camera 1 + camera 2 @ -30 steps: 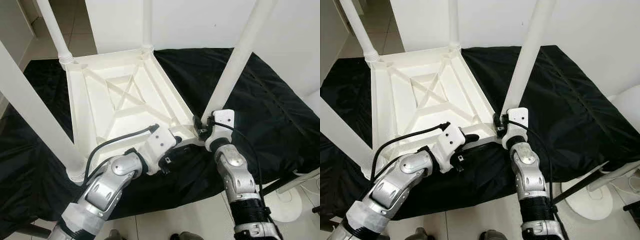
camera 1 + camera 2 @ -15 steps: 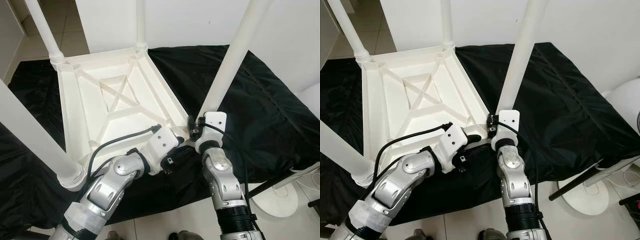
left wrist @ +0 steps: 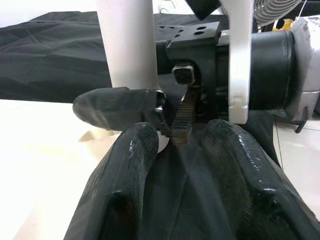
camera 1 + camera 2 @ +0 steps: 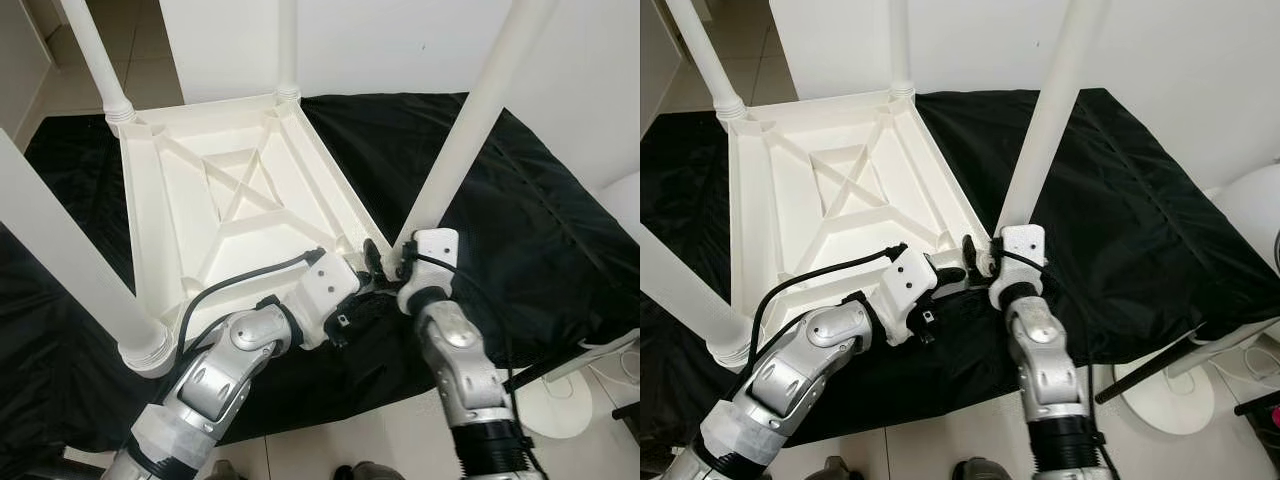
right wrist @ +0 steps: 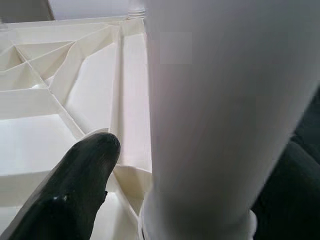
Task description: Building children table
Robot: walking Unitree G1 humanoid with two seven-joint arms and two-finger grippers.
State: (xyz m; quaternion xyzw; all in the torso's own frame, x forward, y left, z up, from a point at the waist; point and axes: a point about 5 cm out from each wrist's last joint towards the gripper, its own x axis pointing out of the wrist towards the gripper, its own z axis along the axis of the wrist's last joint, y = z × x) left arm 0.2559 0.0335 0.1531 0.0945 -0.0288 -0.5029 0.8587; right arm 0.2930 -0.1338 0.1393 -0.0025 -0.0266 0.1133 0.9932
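Both grippers at the near-right corner of the upturned white table (image 4: 230, 200), lower centre of frame.

Table lies upside down on a black cloth (image 4: 520, 220), four legs up. Right gripper (image 4: 385, 262) sits at the base of the near-right leg (image 4: 470, 130): fingers apart, one black finger (image 5: 75, 185) on the table side of the leg, not pressed onto it; can't tell whether the other touches. Left gripper (image 4: 945, 278) rests at the table's near edge, fingers (image 3: 125, 185) slightly apart over the cloth, gripping nothing.
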